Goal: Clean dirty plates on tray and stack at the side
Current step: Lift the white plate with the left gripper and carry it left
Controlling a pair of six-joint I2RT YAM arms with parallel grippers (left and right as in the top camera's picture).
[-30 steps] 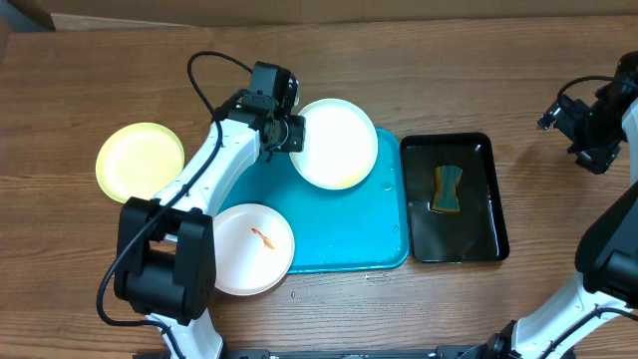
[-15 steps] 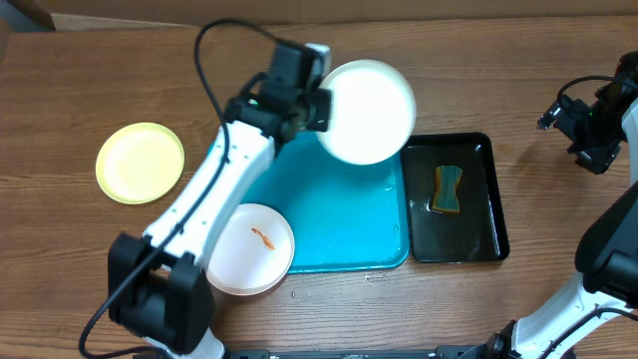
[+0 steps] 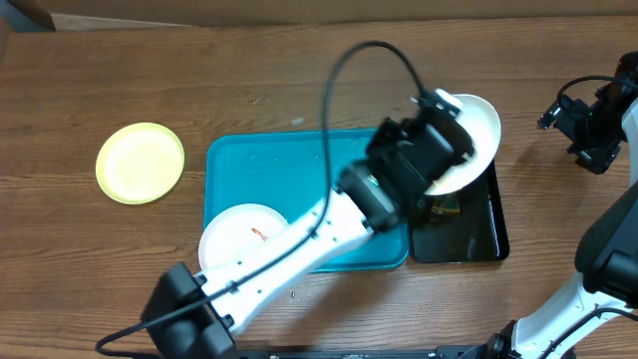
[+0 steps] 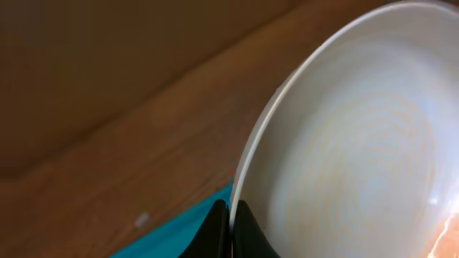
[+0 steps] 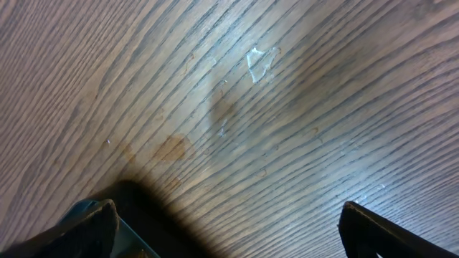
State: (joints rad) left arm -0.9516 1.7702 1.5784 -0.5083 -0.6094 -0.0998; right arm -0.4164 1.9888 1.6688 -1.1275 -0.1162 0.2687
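Your left pincer (image 4: 231, 228) is clamped on the rim of the white plate (image 3: 477, 125), holding it above the black tray's (image 3: 477, 224) far end, so this looks like the washing step, and next your wide-open right pincer (image 5: 233, 226) probably needs the sponge (image 3: 448, 207).

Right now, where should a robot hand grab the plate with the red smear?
By its thin rim, on the left, where the plate pokes out past the tray corner. Come in low from the left, one finger over and one under. It lies flat, and the left arm covers its right side.
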